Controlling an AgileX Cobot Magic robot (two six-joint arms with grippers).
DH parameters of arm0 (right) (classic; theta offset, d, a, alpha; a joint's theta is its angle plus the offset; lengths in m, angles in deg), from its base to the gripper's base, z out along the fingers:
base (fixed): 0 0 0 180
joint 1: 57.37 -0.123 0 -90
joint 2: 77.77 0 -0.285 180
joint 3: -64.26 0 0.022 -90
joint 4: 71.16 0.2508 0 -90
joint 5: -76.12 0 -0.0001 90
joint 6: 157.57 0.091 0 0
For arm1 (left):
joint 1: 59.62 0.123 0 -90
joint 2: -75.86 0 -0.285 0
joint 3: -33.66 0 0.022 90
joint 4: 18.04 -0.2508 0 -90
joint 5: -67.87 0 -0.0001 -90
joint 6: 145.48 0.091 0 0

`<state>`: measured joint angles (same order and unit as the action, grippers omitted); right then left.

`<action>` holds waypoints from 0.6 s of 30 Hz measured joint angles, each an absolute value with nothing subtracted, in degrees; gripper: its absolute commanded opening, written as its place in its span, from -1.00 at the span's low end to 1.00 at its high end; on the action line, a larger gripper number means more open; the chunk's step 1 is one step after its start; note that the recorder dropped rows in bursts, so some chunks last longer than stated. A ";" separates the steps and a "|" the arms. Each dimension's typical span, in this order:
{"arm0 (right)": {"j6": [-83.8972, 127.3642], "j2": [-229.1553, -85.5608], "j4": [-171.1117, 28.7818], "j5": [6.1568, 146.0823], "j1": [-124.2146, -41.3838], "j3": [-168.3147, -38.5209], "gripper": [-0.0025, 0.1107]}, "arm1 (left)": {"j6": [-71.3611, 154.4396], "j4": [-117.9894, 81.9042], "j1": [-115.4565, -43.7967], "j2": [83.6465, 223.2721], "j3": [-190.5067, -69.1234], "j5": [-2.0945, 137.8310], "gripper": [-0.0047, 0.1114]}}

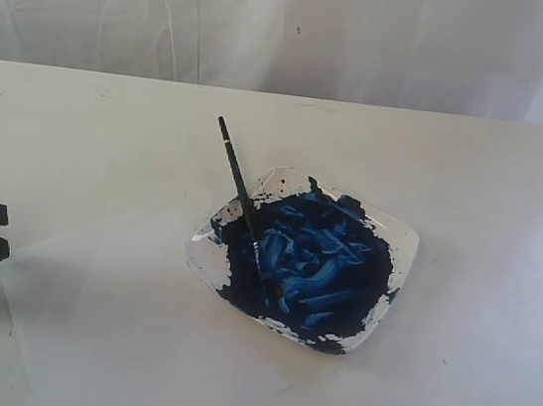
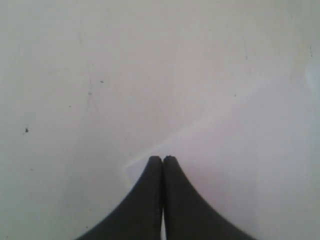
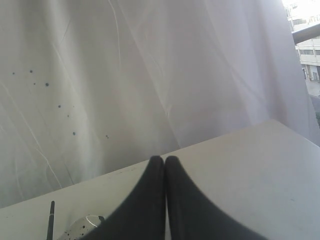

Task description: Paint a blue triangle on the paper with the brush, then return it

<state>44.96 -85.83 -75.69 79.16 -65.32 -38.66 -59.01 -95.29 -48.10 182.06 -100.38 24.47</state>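
Nearest the exterior camera lies the large, thin, flat white sheet of paper, barely distinct from the white table under it. My left gripper, black, sits low at the left edge of that view, just over the table; its wrist camera shows the two fingers pressed together, holding nothing, with a corner of the paper right in front of the tips. Beyond the paper's middle stands a white, rounded-square plate filled with thick dark-blue paint; whether it sits on the sheet's far edge or just past it I cannot tell. The thin black-handled brush rests in the plate, bristle end sunk in the paint, handle leaning across the left rim and tilted up toward the far left. My right gripper is out of the exterior view; its own camera shows the fingers closed tight and empty, above the table. Behind the table hangs a creased white curtain.
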 measured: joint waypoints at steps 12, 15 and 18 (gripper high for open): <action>44.96 -85.83 -75.69 79.16 -65.32 -38.66 -0.96 | -61.54 -95.02 -48.10 182.06 -100.38 21.19 -0.92; 44.96 -85.83 -75.69 79.16 -65.32 -38.66 -0.96 | -61.93 -95.02 -48.10 182.06 -100.38 20.95 -0.92; 44.96 -85.83 -75.69 79.16 -65.32 -38.66 -0.96 | -62.34 -94.93 -48.10 182.06 -100.38 20.77 -0.92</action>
<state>44.96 -85.83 -75.69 79.16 -65.32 -38.66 -62.34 -94.93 -48.10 182.06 -100.38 20.77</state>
